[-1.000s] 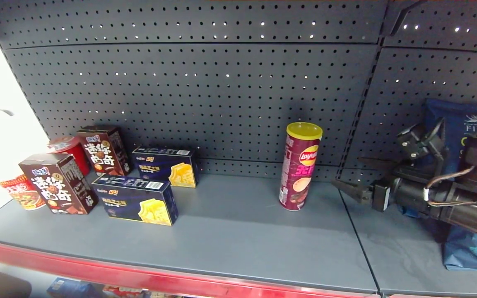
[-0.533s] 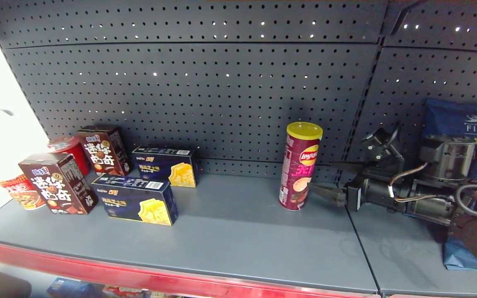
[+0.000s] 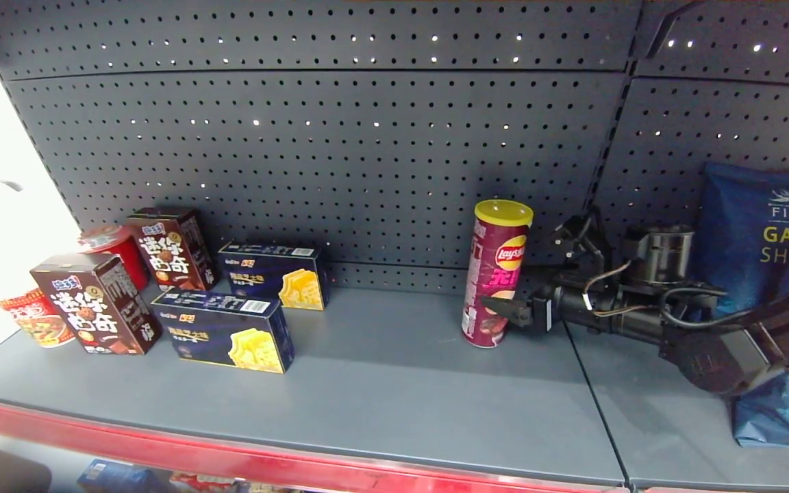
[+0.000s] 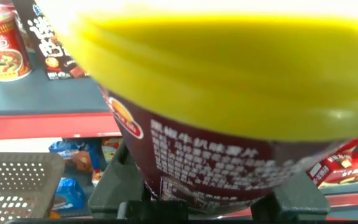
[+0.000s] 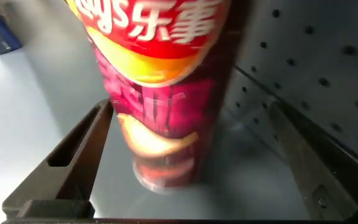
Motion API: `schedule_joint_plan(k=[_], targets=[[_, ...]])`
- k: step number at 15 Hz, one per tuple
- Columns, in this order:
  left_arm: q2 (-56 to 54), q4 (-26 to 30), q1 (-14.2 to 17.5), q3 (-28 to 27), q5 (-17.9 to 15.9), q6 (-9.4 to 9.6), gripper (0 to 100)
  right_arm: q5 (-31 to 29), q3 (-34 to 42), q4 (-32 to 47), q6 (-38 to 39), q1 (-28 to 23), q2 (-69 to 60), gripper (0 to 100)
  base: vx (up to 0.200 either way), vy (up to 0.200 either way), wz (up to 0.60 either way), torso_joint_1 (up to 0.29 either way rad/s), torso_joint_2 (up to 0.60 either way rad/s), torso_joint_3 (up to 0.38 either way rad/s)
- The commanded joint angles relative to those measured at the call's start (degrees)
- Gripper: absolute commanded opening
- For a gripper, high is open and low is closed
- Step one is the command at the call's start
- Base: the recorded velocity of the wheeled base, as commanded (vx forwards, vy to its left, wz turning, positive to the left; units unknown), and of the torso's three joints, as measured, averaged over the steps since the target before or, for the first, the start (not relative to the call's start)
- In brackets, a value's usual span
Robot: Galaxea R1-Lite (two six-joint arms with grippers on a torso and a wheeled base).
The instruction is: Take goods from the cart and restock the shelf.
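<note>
A maroon chips can (image 3: 497, 274) with a yellow lid stands upright on the grey shelf (image 3: 381, 383), close to the pegboard back. My right gripper (image 3: 504, 302) comes in from the right at the can's lower half. In the right wrist view the chips can (image 5: 166, 93) sits between the open fingers (image 5: 73, 168), with a gap on the right side only. My left gripper (image 4: 210, 202) is shut on a second chips can (image 4: 229, 68), also maroon with a yellow lid, held in front of the shelving.
Brown boxes (image 3: 96, 301), dark blue boxes (image 3: 230, 329) and red noodle cups (image 3: 35, 318) crowd the shelf's left end. A blue bag (image 3: 764, 239) leans at the right, behind my right arm. A red lip (image 3: 230, 452) edges the shelf. A perforated basket (image 4: 17, 186) sits lower down.
My right arm has slid left along the shelf from the blue bag to the standing chips can, and its fingers now straddle the can. The can and boxes have stayed put.
</note>
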Motion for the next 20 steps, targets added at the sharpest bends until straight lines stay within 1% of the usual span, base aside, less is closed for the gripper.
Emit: schedule_joint_plan(k=[1, 4, 6, 7, 8, 10, 12, 13, 14, 16, 19, 20], targets=[[0.07, 0.5, 0.0, 0.12, -0.03, -0.02, 0, 0.19, -4.53, 0.75, 0.18, 0.1, 4.75, 100, 0.0, 0.0, 0.0, 0.0, 0.0, 0.0], [-0.02, 0.68, 0.0, 0.91, 0.05, -0.02, 0, 0.27, -8.58, 4.35, 0.62, 0.01, 5.99, 100, 0.0, 0.0, 0.0, 0.0, 0.0, 0.0], [-0.02, 0.68, 0.0, 1.17, 0.05, -0.02, 0, 0.54, -9.9, 4.53, 0.71, 0.1, 6.51, 100, 0.0, 0.0, 0.0, 0.0, 0.0, 0.0], [-0.02, 0.68, 0.0, 1.44, 0.05, -0.02, 0, 1.5, -10.16, 4.44, 0.88, 0.1, 6.51, 0, 0.0, 0.0, 0.0, 0.0, 0.0, 0.0], [-0.02, 0.68, 0.0, 1.52, 0.05, -0.02, 0, 3.7, -10.6, 4.35, 0.97, 0.18, 6.51, 0, 0.0, 0.0, 0.0, 0.0, 0.0, 0.0], [-0.28, 0.68, 0.0, 1.61, 0.05, -0.11, 0, 3.61, -10.33, 4.44, 1.06, 0.62, 5.9, 0, 0.0, 0.0, 0.0, 0.0, 0.0, 0.0], [-0.37, 0.68, 0.0, 1.52, 0.05, -0.19, 0, 2.56, -8.67, 4.44, 1.24, 1.5, 3.26, 0, 0.0, 0.0, 0.0, 0.0, 0.0, 0.0], [-0.37, 0.68, 0.0, 1.52, 0.05, -0.19, 0, 0.45, -6.64, 4.44, 1.85, 2.47, -0.08, 0, 0.0, 0.0, 0.0, 0.0, 0.0, 0.0], [-0.28, 0.68, 0.0, 1.52, 0.05, -0.19, 0, -0.17, -5.59, 4.44, 2.47, 3.0, -1.57, 0, 0.0, 0.0, 0.0, 0.0, 0.0, 0.0], [-0.37, 0.59, 0.0, 1.52, 0.05, -0.28, 0, -1.48, 1.35, 4.53, 3.61, 4.84, -10.01, 0, 0.0, 0.0, 0.0, 0.0, 0.0, 0.0], [-0.37, 0.42, 0.0, 1.44, 0.05, -0.37, 0, -5.26, 11.64, 4.53, 3.61, 7.21, -20.38, 0, 0.0, 0.0, 0.0, 0.0, 0.0, 0.0], [-0.37, 0.42, 0.0, 1.44, 0.05, -0.37, 0, -5.61, 13.04, 4.53, 3.61, 7.57, -21.79, 0, 0.0, 0.0, 0.0, 0.0, 0.0, 0.0]])
